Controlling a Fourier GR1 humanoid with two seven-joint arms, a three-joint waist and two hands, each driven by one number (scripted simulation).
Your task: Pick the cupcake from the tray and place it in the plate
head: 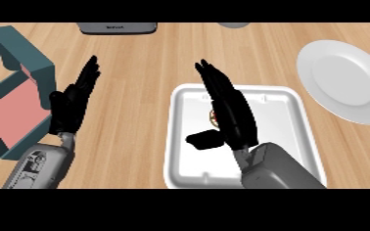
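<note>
tray (283,108) white | plate (339,78) white (same shade) | counter (148,68) tan wood grain

Two black hands show: the left hand (70,105) and the right hand (231,110). One white tray (282,107) lies under the right hand. One cupcake (213,117), mostly hidden, peeks out at that hand's left edge. One white plate (339,78) sits to its right. One teal frame (33,54) lies left of the left hand. Two grey things lie beyond the fingertips: one grey appliance (117,27) and one grey round object (233,24), cut off.
</note>
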